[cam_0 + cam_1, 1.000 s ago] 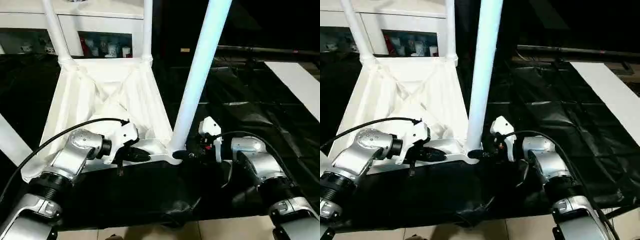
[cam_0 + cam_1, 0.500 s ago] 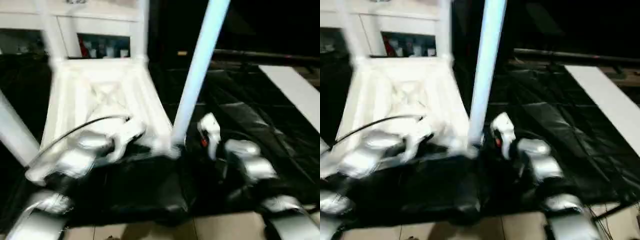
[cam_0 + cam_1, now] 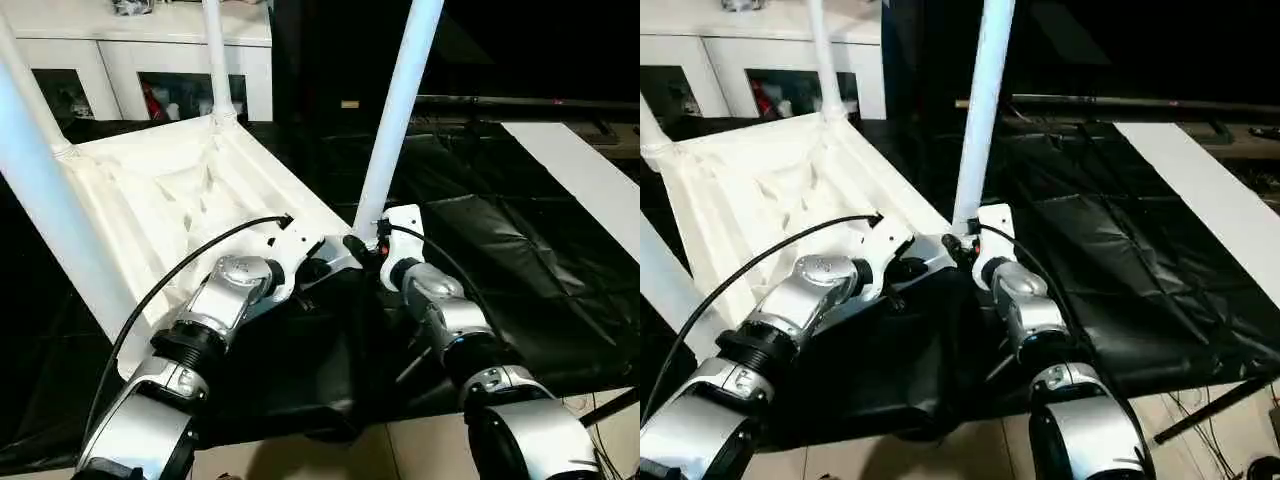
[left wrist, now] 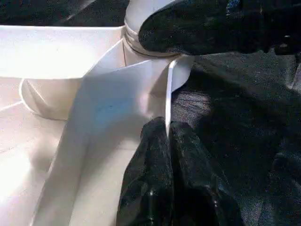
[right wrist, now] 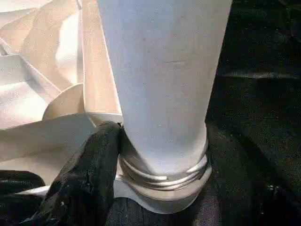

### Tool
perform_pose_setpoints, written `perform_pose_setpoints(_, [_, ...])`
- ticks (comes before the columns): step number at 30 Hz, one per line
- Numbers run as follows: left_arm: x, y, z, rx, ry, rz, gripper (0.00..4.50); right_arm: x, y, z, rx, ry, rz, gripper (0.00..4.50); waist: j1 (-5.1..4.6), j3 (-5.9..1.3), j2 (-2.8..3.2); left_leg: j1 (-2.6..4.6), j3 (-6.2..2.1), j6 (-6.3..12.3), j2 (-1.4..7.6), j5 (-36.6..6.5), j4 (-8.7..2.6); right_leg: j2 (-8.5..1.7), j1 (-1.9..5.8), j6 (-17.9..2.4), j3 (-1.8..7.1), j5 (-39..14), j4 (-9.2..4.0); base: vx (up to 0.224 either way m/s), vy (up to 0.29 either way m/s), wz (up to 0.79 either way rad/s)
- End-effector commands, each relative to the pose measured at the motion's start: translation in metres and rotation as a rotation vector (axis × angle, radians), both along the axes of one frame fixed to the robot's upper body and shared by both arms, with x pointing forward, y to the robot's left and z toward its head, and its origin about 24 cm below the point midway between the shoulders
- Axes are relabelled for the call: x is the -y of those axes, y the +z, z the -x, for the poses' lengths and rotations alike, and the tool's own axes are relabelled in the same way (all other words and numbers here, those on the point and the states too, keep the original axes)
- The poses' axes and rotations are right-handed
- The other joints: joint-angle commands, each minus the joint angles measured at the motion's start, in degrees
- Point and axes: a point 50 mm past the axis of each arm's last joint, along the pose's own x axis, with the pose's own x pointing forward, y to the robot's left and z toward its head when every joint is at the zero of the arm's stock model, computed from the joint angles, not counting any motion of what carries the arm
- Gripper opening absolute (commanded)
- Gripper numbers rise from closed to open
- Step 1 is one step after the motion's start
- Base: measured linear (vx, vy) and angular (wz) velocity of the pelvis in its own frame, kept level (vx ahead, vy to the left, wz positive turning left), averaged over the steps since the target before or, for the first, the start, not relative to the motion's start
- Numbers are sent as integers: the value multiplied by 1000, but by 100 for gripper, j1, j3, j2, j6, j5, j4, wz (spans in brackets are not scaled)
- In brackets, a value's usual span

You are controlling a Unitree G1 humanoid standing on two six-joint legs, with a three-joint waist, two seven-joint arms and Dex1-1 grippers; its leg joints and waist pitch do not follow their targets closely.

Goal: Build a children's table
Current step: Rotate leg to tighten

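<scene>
Tabletop (image 3: 170, 190) lies ribbed underside up on the black-covered counter (image 3: 520, 250), long axis running away from the robot. Near-right corner socket (image 5: 162, 181) holds 1 leg (image 3: 395, 110), upright. Left pincer (image 4: 168, 141) clenched on the tabletop's edge. Right pincer (image 5: 155, 155) straddles the leg's base.

White plastic tabletop (image 3: 170, 200) upside down, ribbed underside up with diagonal ribs, turned at an angle on black sheeting. Four long white tapered tube legs stand up from round corner sockets: near-right leg (image 3: 398, 110) with a ringed base seated in its socket (image 5: 164, 188), far leg (image 3: 217, 55), left leg (image 3: 25, 90), and a large near-left leg (image 3: 50, 215) close to camera.
</scene>
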Motion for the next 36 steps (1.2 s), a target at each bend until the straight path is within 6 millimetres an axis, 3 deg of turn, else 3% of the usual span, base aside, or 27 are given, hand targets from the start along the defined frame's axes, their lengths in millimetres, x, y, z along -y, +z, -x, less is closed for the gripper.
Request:
perform_pose_setpoints(1, [-18,-17,4,-46,48,-107,0,-22,1,10,15,218,-61,324,-14,-244,37,97,-116,-97,133,-2463,-419,-306,75,-696,155,-2588,-519,0,0,0])
perform_pose_setpoints(2, [-20,-17,4,-44,36,-112,0,-20,3,10,23,238,-66,326,-19,-242,-28,81,-107,-64,131,-2426,-416,-302,83,-677,152,-2613,-527,0,0,0])
perform_pose_setpoints(3, [-22,-16,5,-43,26,-115,0,-16,5,9,33,253,-67,333,-6,-244,-10,63,-121,-19,142,-2381,-424,-316,105,-643,153,-2616,-512,0,0,0])
perform_pose_setpoints(5, [-27,-15,9,-50,-29,-113,0,-5,10,9,51,322,-44,358,-80,-249,-54,-55,-172,-40,147,-2158,-473,-327,212,-573,108,-2657,-490,0,0,0])
perform_pose_setpoints(7, [-32,-15,11,-59,-58,-120,0,2,13,12,59,398,-19,369,-68,-269,-23,-6,-168,-50,172,-2075,-445,-349,164,-704,132,-2423,-467,0,0,0])
perform_pose_setpoints(8, [-36,-14,14,-74,-81,-117,0,7,14,14,70,459,29,374,-68,-273,-76,5,-139,-20,179,-1935,-424,-340,160,-857,145,-2015,-436,0,0,0])
perform_pose_setpoints(10, [-44,-13,19,-88,-143,-116,0,20,15,19,80,560,109,389,-28,-255,-56,28,-110,40,181,-1853,-409,-333,146,-998,150,-1791,-408,0,0,0])
perform_pose_setpoints(12, [-51,-11,25,-112,-184,-108,0,30,17,22,84,641,141,389,-4,-264,-69,15,-108,78,190,-1793,-402,-341,177,-1056,151,-1706,-382,29,-8,1])
perform_pose_setpoints(14, [-58,-9,32,-143,-261,-96,0,40,20,25,82,712,176,389,23,-270,-79,45,-77,106,182,-1677,-382,-311,152,-1149,153,-1462,-364,58,-16,2])
perform_pose_setpoints(15, [-59,-9,33,-145,-268,-96,0,41,20,26,82,717,180,389,30,-288,-92,-5,-87,134,172,-1486,-373,-321,208,-1201,149,-1241,-308,51,-16,-1])
perform_pose_setpoints(17, [-62,-8,38,-165,-315,-91,0,46,22,27,81,746,202,389,46,-300,-76,20,-61,191,174,-1134,-350,-295,203,-1358,151,-684,-246,26,-8,0])
perform_pose_setpoints(21, [-63,-1,55,-209,-490,-50,0,48,25,32,74,830,215,389,72,-290,-50,23,-47,241,174,-904,-332,-273,236,-1497,152,-276,-183,0,0,0])
perform_pose_setpoints(22, [-62,0,55,-210,-497,-46,0,47,25,35,72,860,206,389,101,-290,-21,62,-31,250,185,-875,-321,-262,213,-1556,153,-177,-173,0,0,0])
perform_pose_setpoints(24, [-62,1,56,-211,-503,-43,0,46,25,36,72,875,203,389,172,-284,-23,80,-13,238,199,-954,-322,-260,217,-1547,151,-240,-174,0,0,0])
perform_pose_setpoints(25, [-59,1,57,-216,-517,-37,0,43,23,40,69,904,194,389,198,-278,7,89,-12,186,203,-1063,-333,-270,205,-1521,154,-398,-183,0,0,0])
perform_pose_setpoints(29, [-55,3,57,-214,-534,-32,0,39,20,45,59,942,176,389,207,-267,-11,92,-30,-15,202,-1450,-361,-291,202,-1360,165,-935,-238,0,0,0])
perform_pose_setpoints(33, [-54,2,58,-218,-542,-27,0,35,18,47,49,965,161,389,199,-265,-32,82,-46,-42,192,-1469,-368,-296,208,-1263,171,-1131,-252,0,0,0])
perform_pose_setpoints(36, [-54,2,59,-217,-539,-27,0,33,16,45,38,958,160,389,194,-282,-43,76,-45,-21,183,-1319,-353,-288,217,-1275,171,-943,-229,0,0,0])
